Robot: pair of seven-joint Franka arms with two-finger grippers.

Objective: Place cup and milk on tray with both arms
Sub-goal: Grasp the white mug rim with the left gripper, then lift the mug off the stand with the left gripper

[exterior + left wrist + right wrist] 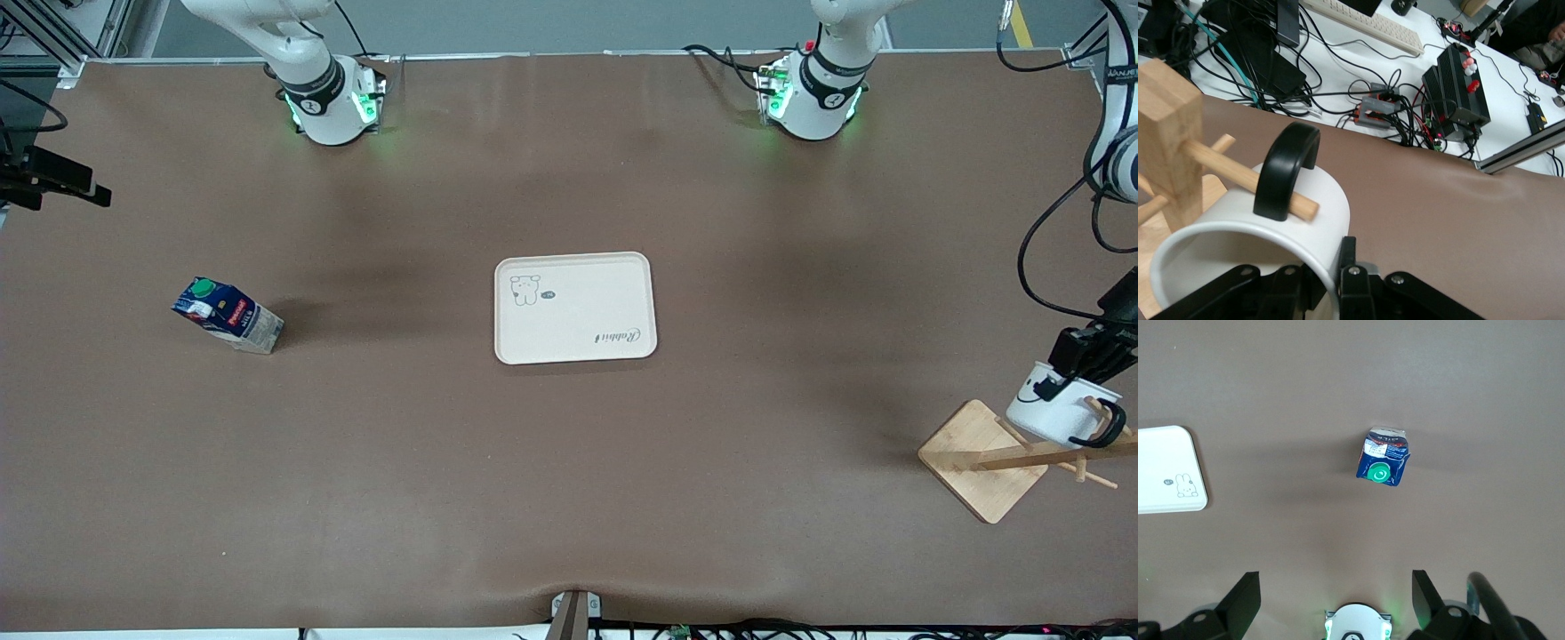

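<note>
Front view: the milk (228,315) is seen upright toward the right arm's end, its label unreadable. The tray (574,308), at centre, is lettered "Rabbit". The cup (1061,409), hung on the wooden rack (996,458), is clasped by the left gripper (1071,366). The right gripper (1337,600) is spread wide at the table's left edge.
</note>
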